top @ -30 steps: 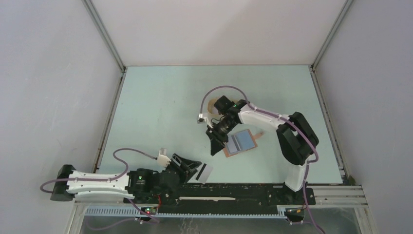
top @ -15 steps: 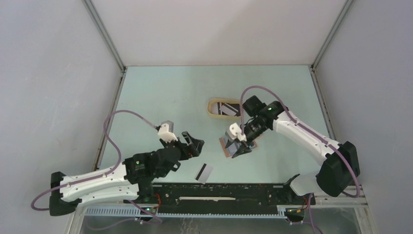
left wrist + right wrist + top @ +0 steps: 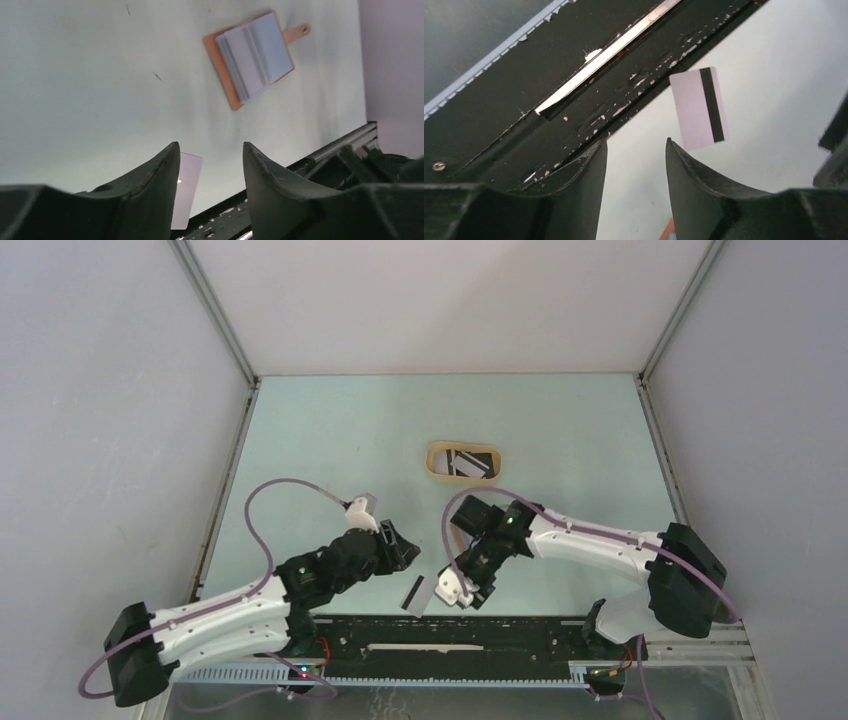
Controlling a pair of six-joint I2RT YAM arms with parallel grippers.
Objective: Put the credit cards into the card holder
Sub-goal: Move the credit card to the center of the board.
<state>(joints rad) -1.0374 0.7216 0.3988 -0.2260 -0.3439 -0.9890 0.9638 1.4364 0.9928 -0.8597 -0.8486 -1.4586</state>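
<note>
Right fingers stood apart and empty with the striped card lying just ahead, off to one side, so they would likely need centring over its edge before closing, while left fingers, likewise apart and empty, faced the open holder.

Card lies by the rail, tray well behind

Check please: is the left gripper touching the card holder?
Apart. The left wrist view shows the table between the open tips of the left gripper and the card holder, which lies well beyond them.
</note>
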